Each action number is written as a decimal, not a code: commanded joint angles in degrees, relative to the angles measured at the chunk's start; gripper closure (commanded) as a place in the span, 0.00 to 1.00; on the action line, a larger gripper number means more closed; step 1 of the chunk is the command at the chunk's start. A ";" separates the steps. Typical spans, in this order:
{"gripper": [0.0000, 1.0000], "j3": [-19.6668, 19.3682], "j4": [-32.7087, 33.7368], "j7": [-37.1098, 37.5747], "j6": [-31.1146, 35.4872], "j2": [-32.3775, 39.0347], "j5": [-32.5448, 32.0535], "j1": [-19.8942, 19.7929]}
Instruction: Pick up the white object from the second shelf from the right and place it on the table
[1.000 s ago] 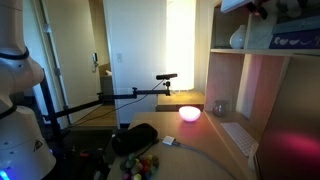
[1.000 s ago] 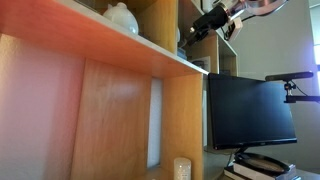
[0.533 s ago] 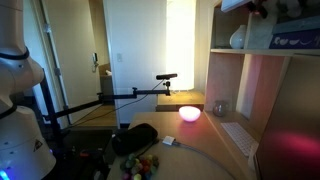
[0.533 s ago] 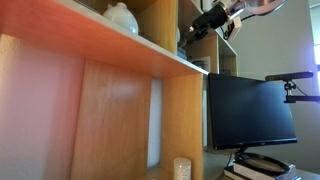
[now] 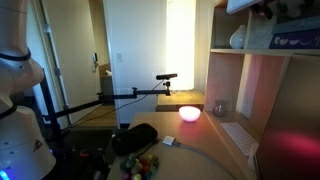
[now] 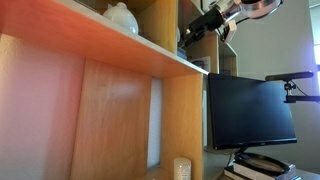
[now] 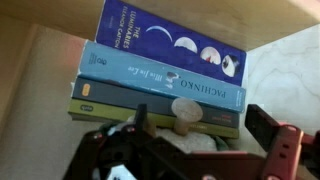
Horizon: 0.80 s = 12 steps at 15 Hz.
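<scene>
1 white round jar [image 6: 122, 17] on upper shelf, wood divider [image 6: 160, 22] right of it, 1 gripper [image 6: 206, 24] in next compartment, 1 black monitor [image 6: 250, 110] below, wrist view: 4 stacked books [image 7: 160, 85], 1 white object [image 7: 185, 112] just in front of them, gripper fingers [image 7: 140, 120] spread either side, nothing pinched

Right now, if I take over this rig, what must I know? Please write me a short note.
Gripper: open, up inside a shelf compartment. In the wrist view the white object appears between its jaws, not yet gripped.
White object: on the shelf, in front of the stacked books.
Done: the approach only.
Left: close on it, lift it out, set it on the table.
</scene>
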 commanded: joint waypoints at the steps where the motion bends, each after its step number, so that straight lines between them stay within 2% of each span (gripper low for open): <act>1: 0.25 -0.53 2.47 0.91 1.14 1.57 -0.78 0.52; 2: 0.26 -0.10 2.61 0.10 0.86 1.57 -0.22 0.17; 3: 0.32 -0.09 2.51 -0.11 0.99 1.50 -0.30 0.17; 11: 0.95 0.29 2.35 -0.55 0.12 1.15 0.30 -0.25; 12: 0.98 0.21 2.28 -0.55 0.27 1.08 0.21 -0.24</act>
